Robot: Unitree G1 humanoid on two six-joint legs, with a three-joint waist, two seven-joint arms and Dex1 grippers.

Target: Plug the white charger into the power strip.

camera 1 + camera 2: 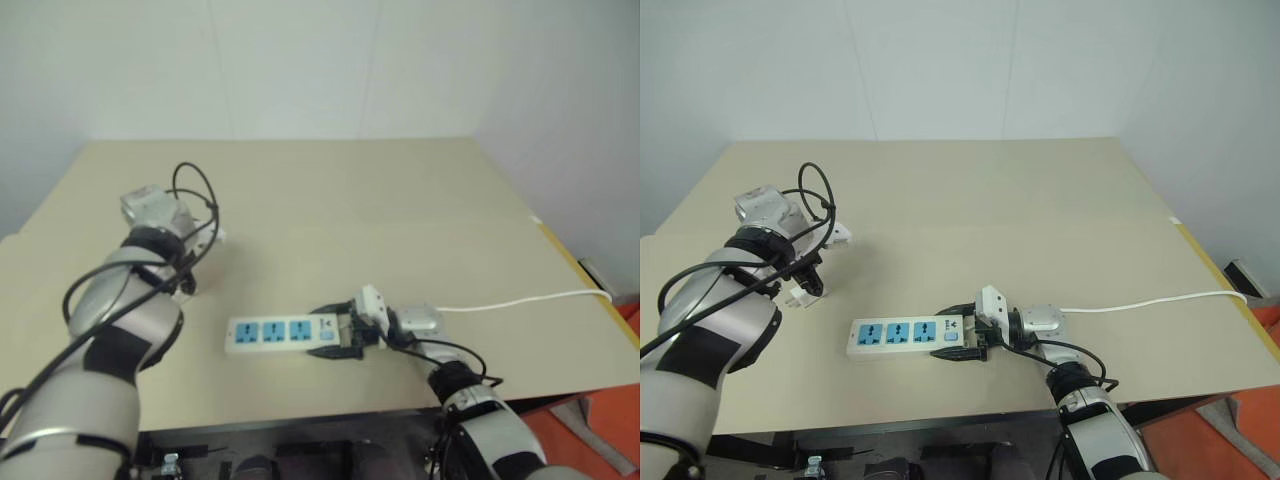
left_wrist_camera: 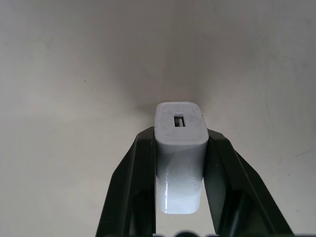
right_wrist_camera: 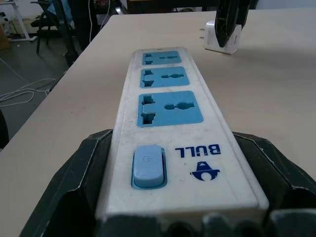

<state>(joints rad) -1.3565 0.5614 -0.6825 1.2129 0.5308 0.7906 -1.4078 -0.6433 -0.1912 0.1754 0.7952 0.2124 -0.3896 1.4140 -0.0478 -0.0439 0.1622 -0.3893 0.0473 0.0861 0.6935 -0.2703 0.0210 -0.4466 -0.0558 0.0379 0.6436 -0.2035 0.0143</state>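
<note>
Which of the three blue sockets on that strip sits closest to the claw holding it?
The socket right beside the blue switch. It is the end one next to the right gripper clamping the power strip; the other two lie further along, towards the white charger.

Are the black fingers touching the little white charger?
Touching. The left wrist view shows the left gripper with both black fingers pressed against the white charger's sides, no gap.

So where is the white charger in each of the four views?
Left eye: white charger, left of centre, under the left tool.
Right eye, left, beyond the strip's end.
Left wrist, centre, between black fingers.
Right wrist, top right.
Shared landmark: the power strip, except in the left wrist view.
</note>
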